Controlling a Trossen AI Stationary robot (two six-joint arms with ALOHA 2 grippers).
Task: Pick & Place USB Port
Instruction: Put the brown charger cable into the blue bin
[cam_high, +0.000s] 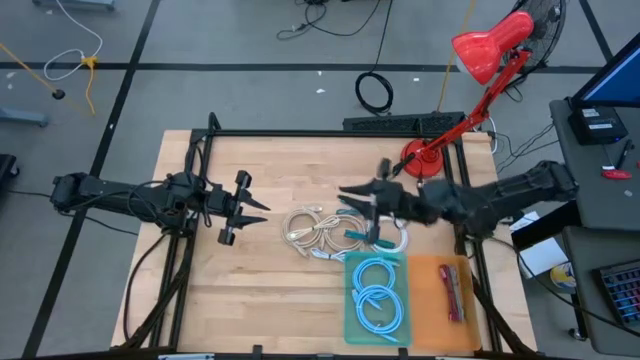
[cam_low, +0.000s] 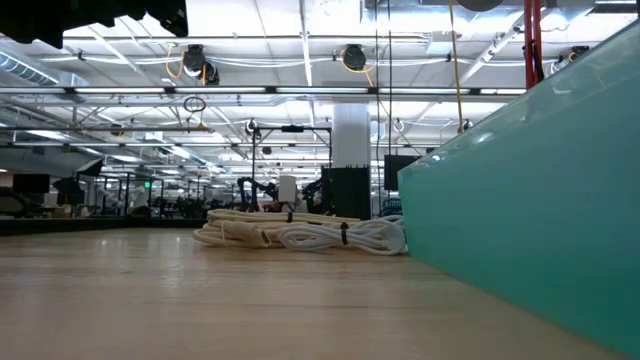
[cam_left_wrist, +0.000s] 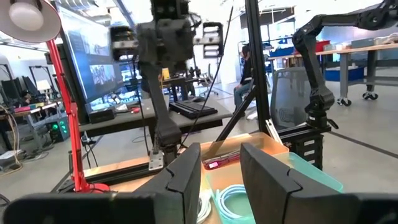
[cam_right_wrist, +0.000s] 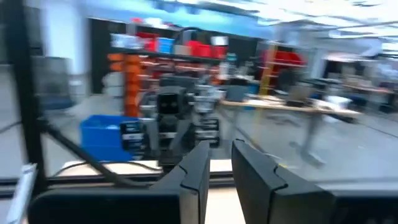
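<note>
We log: L dark two-finger gripper (cam_high: 250, 206) fingers spread, table left | R gripper (cam_high: 358, 198) fingers narrowly parted, above white coiled USB cable bundle (cam_high: 318, 234) | teal plastic tray (cam_high: 378, 333) holds blue coils.

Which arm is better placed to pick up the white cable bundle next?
Probably the right. The right gripper hovers just beside the white cable bundle, near the teal tray. The left gripper hangs farther off, over bare table.
</note>
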